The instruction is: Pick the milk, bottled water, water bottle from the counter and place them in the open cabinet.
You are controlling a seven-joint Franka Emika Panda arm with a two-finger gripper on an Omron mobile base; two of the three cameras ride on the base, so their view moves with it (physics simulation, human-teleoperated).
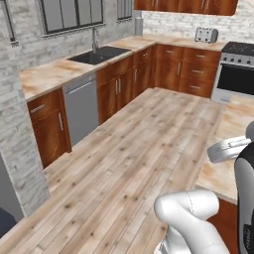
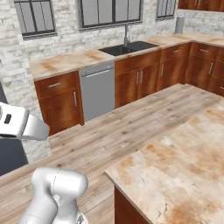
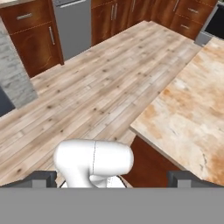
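Our gripper [image 3: 112, 179] hangs with its jaws spread wide, holding nothing; both tips sit low in the hand view. From there the counter [image 3: 188, 113] runs off toward 2 o'clock, beige marble, bare where we see it. We can't spot milk, bottled water or water bottle on it, nor the open cabinet. Our guess: the carton is light and crushable, so grip mid-body gently; the metal bottle is stiff and slick, so clamp its middle; take the clear bottle below the cap.

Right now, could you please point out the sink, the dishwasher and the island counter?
sink [image 1: 99, 54], left base view, on its dark basin.
dishwasher [image 2: 97, 89], right base view, on its grey door.
counter [image 3: 192, 113], hand view, on bare marble top.
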